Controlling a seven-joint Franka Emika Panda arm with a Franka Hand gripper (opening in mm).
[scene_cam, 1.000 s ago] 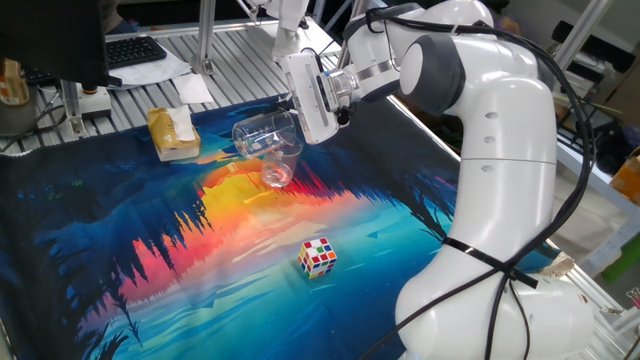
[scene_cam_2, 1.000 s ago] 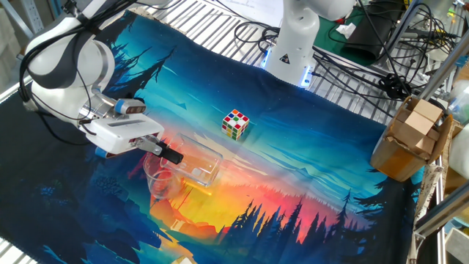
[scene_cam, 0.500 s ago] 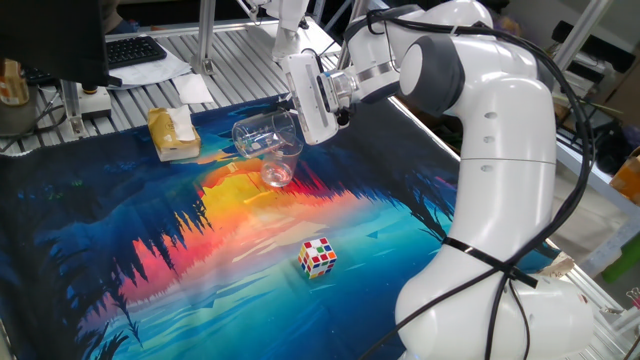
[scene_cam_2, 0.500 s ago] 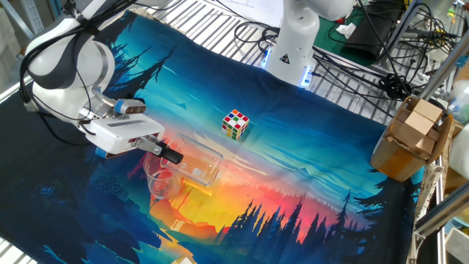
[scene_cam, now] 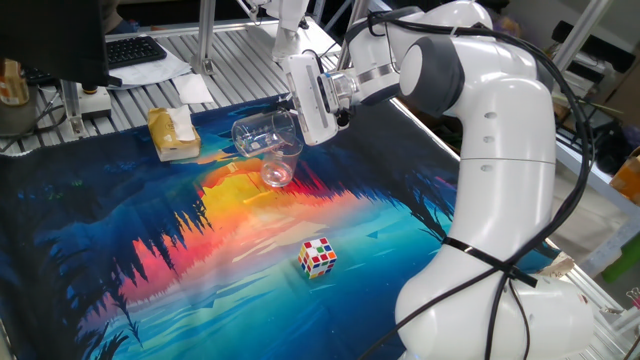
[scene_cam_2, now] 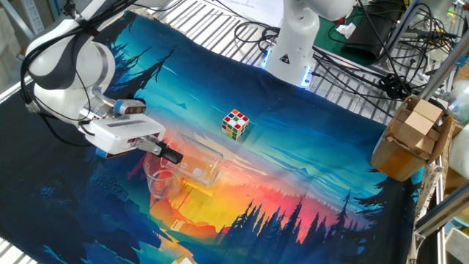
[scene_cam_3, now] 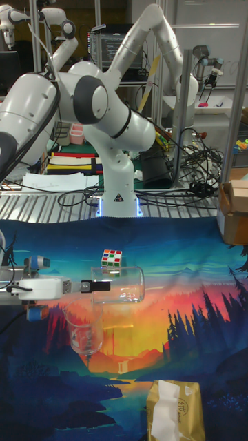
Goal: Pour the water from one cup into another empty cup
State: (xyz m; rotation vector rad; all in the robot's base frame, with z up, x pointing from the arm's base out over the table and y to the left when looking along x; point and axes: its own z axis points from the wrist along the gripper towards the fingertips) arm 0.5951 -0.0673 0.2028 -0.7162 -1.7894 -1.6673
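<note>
My gripper (scene_cam: pixel 300 128) is shut on a clear glass cup (scene_cam: pixel 262 135), gripping it at the rim. The cup lies tipped on its side, held above the mat. Just below its mouth end, a second clear cup (scene_cam: pixel 277 172) stands upright on the colourful mat. In the other fixed view the tipped cup (scene_cam_2: pixel 199 164) stretches away from the gripper (scene_cam_2: pixel 173 156), over the upright cup (scene_cam_2: pixel 160 177). The tall view shows the gripper (scene_cam_3: pixel 96 286), the sideways cup (scene_cam_3: pixel 124 284) and the standing cup (scene_cam_3: pixel 84 332) beneath. I cannot make out the water in either cup.
A Rubik's cube (scene_cam: pixel 318 256) sits on the mat nearer the arm's base. A yellow tissue pack (scene_cam: pixel 173 133) lies at the mat's far edge. A cardboard box (scene_cam_2: pixel 409 138) stands on the mat's corner. The robot base (scene_cam_2: pixel 292 44) and cables sit behind.
</note>
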